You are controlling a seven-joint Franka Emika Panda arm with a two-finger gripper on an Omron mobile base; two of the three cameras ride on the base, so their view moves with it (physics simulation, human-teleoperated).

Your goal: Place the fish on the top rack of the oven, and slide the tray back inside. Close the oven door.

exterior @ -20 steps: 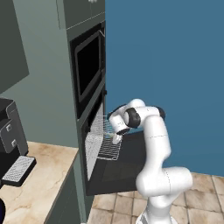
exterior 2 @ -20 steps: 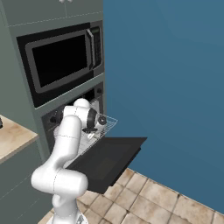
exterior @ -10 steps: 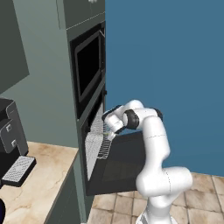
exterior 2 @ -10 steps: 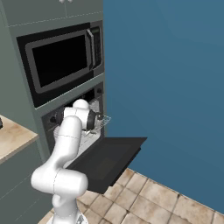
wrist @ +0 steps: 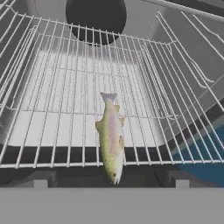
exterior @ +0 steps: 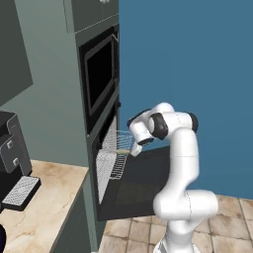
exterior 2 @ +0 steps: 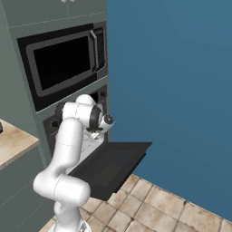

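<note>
The fish (wrist: 110,138), small and pale yellowish-tan, lies flat on the top rack (wrist: 57,109), its head at the rack's near edge. My gripper (wrist: 110,183) hangs just above that edge, open, with one dark fingertip on each side of the fish and well clear of it. From the left base view, the gripper (exterior: 133,149) is at the outer end of the wire rack (exterior: 109,160), which sticks out of the oven cavity, and the fish (exterior: 122,151) shows as a tan sliver there. The oven door (exterior: 141,183) lies folded down and open below; it is also the black panel (exterior 2: 115,161) under the gripper (exterior 2: 99,132).
A microwave (exterior 2: 63,63) with a black window sits built in above the oven. A beige counter (exterior: 44,207) with a dark coffee machine (exterior: 12,148) is to the left. A blue wall (exterior 2: 181,81) stands to the right, above a tiled floor (exterior 2: 158,204).
My jaws have gone from shut to wide open, and the fish now rests free on the rack. The hand has shifted slightly away from the oven.
</note>
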